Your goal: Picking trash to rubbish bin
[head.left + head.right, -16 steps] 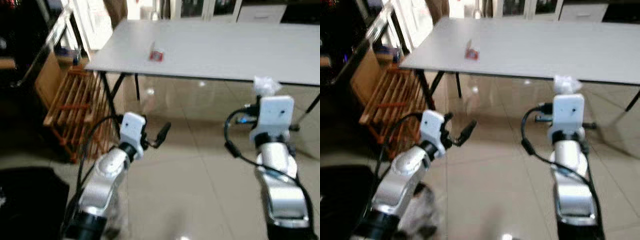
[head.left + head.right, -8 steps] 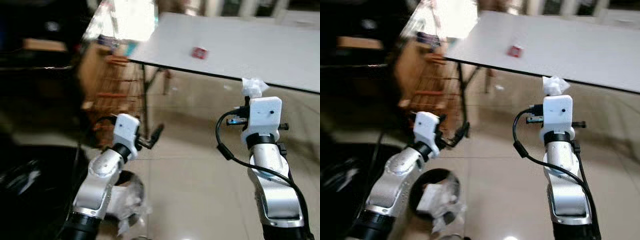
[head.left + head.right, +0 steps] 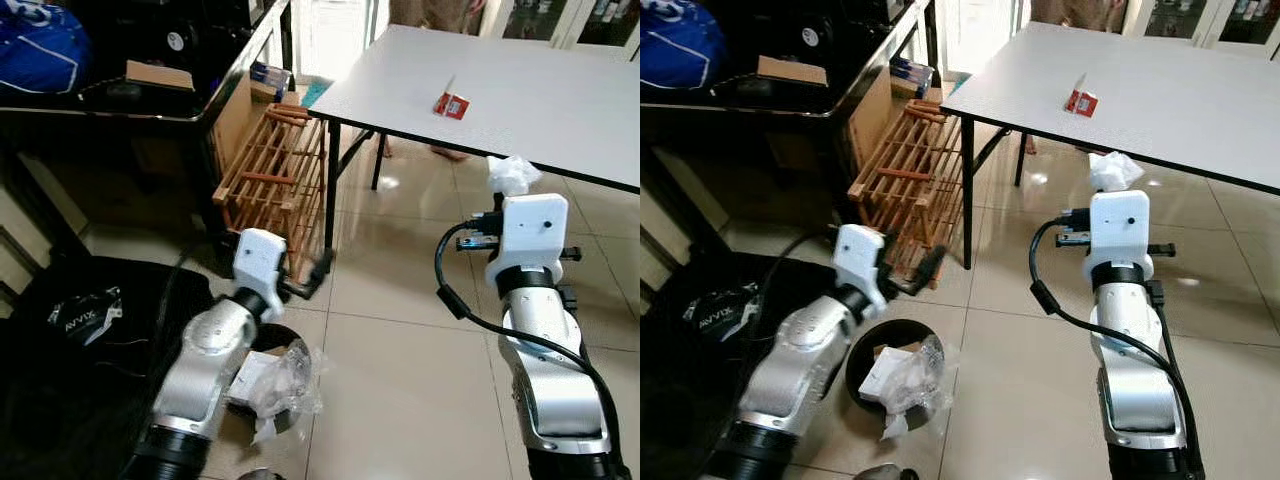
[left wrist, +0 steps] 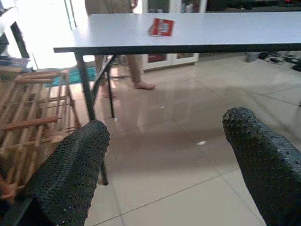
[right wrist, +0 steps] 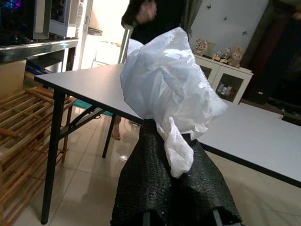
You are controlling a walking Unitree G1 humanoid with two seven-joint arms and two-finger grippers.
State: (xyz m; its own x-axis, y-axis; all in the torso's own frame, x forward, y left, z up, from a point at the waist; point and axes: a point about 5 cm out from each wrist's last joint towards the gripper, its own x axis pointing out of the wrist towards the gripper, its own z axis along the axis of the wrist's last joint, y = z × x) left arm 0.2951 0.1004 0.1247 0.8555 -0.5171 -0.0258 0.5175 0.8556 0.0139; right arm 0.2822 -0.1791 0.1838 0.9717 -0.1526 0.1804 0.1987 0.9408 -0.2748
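A white table (image 3: 560,110) stood on a pale tiled floor (image 3: 400,400), a slatted wooden rack (image 3: 275,185) leaned beside its leg, and a black bag (image 3: 70,330) lay nearby.

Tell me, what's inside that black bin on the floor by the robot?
The black bin holds a white flat packet and crumpled clear plastic spilling over its rim. The left arm covers part of the bin in the left eye view, and whatever lies beneath that trash is hidden.
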